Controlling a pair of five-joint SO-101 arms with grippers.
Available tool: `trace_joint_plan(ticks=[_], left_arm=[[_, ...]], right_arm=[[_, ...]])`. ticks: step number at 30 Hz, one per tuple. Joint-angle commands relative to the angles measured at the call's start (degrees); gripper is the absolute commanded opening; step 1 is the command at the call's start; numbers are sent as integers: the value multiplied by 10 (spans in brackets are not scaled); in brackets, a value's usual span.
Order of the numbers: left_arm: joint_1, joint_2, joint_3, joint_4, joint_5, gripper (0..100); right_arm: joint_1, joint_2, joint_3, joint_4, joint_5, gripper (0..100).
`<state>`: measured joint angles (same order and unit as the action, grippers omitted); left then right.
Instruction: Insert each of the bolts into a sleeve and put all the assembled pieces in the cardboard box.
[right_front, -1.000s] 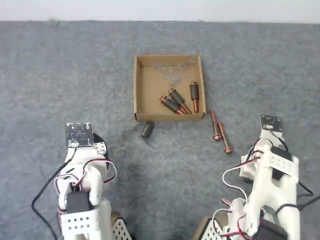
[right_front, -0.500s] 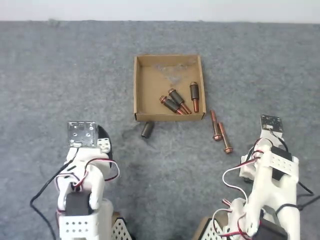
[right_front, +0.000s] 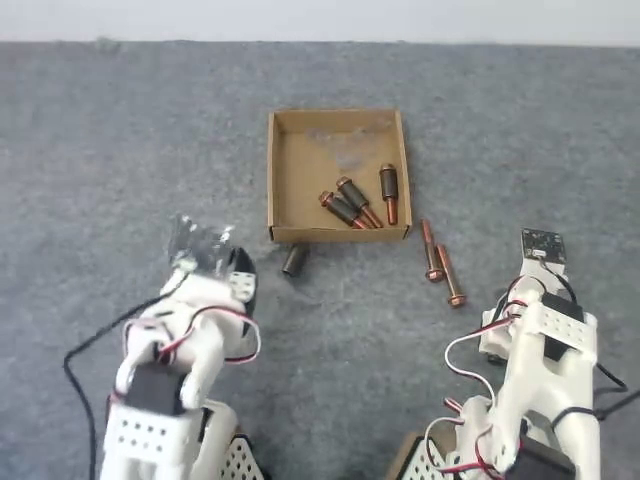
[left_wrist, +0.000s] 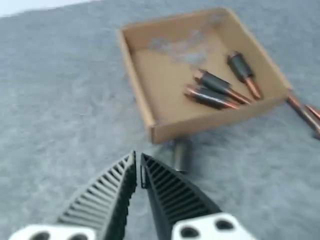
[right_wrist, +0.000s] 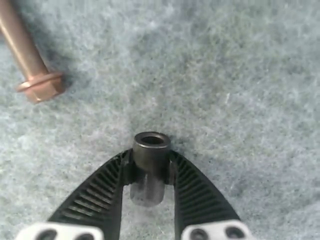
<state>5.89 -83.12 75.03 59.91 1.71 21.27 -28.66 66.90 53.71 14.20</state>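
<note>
Looking down over your grey worktop (right_front: 110, 140), you find the cardboard box (right_front: 300, 165) at the middle of the far side, open at the top. Inside it lie a pair of assembled pieces (right_front: 350, 207), side by side against the near wall, and a third assembled piece (right_front: 389, 192) toward the box's right wall.

Just outside the near wall, by its left corner, a loose sleeve (right_front: 294, 260) lies on the worktop. To the right of the box, one bare bolt (right_front: 429, 250) and a second bare bolt (right_front: 449, 276) lie close together, heads toward you.

Your left tool (left_wrist: 138, 159) is clenched with nothing between its fingers. It points at the loose sleeve, which lies just past its tips, with the box beyond.

Your right tool (right_wrist: 150, 156) is grasping a dark sleeve (right_wrist: 149, 172) between both fingers, the sleeve's open end pointing away from the wrist. Whether that sleeve rests on the worktop cannot be told. A bolt head (right_wrist: 41, 86) lies near it.
</note>
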Motion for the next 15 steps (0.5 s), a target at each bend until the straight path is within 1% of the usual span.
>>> trace_joint_plan(ticks=[1, 8, 15], left_arm=[[59, 135, -99, -2, 9, 12], [139, 295, -174, -65, 10, 12], [214, 462, -255, -91, 4, 12]], right_arm=[[-7, 2, -24, -9, -8, 7], [-6, 2, -24, -9, -8, 7], [-7, 2, -25, -14, -8, 7]])
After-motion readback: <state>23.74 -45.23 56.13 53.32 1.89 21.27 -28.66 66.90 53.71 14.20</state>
